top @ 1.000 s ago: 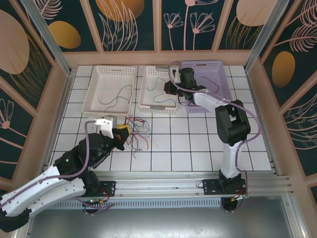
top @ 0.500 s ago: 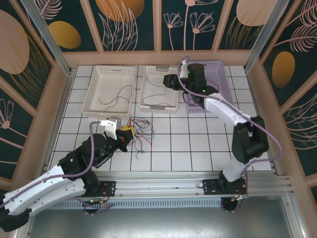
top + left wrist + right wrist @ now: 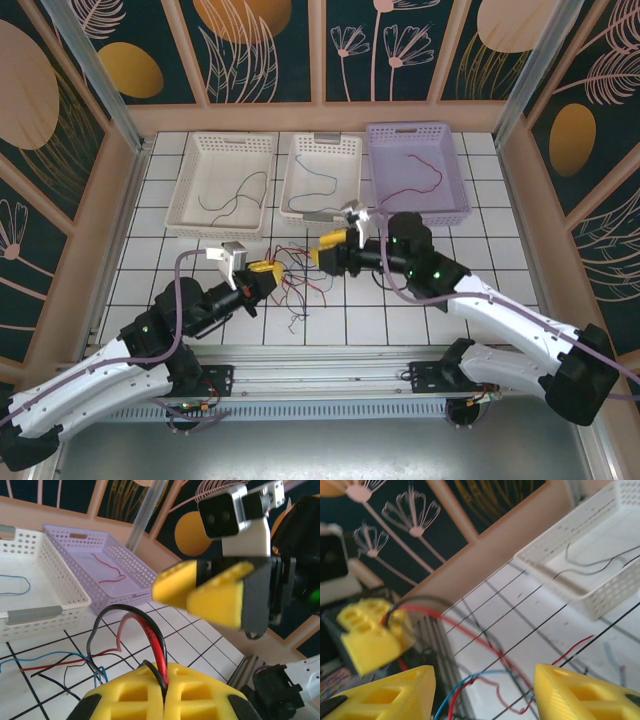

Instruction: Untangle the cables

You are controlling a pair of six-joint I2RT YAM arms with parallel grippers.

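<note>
The cables form a loose tangle (image 3: 296,280) of red, blue and black strands on the tiled table, between my two grippers. My left gripper (image 3: 262,272) is shut on a red and a black cable (image 3: 159,655), which arch up out of its closed yellow fingers (image 3: 200,695). My right gripper (image 3: 328,250) hovers open just right of the tangle, facing the left one. Red and blue strands (image 3: 470,680) run under the gap between its fingers (image 3: 395,692). Nothing is held in it.
Three trays stand at the back. The left white tray (image 3: 190,178) holds a black cable, the middle white tray (image 3: 352,185) a blue one, the lilac tray (image 3: 455,180) a red one (image 3: 425,172). The aluminium rail (image 3: 380,362) runs along the near edge.
My right arm has swung from the back trays down to the tangle, and its jaws have opened. A red cable now shows in the lilac tray. The left gripper shifted slightly right, still shut.
</note>
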